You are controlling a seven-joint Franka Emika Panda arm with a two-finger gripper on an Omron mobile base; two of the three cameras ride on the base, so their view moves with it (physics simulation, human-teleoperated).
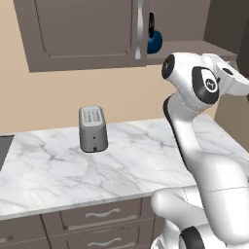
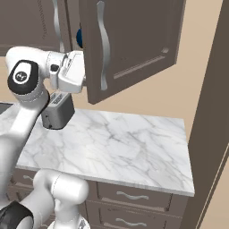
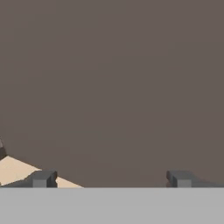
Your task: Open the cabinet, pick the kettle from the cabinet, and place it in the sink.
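The cabinet (image 1: pixel 73 34) hangs on the wall above the counter. Its left door is closed and its right door (image 2: pixel 129 40) stands swung out toward me. Inside, the dark-blue kettle (image 1: pixel 154 41) with its black handle peeks out past the left door's silver handle (image 1: pixel 140 29); a sliver of the kettle (image 2: pixel 79 38) also shows behind the open door. My gripper (image 3: pixel 111 180) is open and empty, with its fingertips (image 3: pixel 41 178) wide apart close to the grey-brown door panel. My white hand (image 2: pixel 71 71) sits at the open door's inner edge. A grey strip of the sink (image 1: pixel 3 148) shows at the far left.
A grey toaster (image 1: pixel 92 129) stands on the white marble counter (image 1: pixel 121 165), left of my arm. Drawers with short handles (image 1: pixel 102 213) run below the counter. A tall dark panel (image 2: pixel 210 112) bounds the counter on the right.
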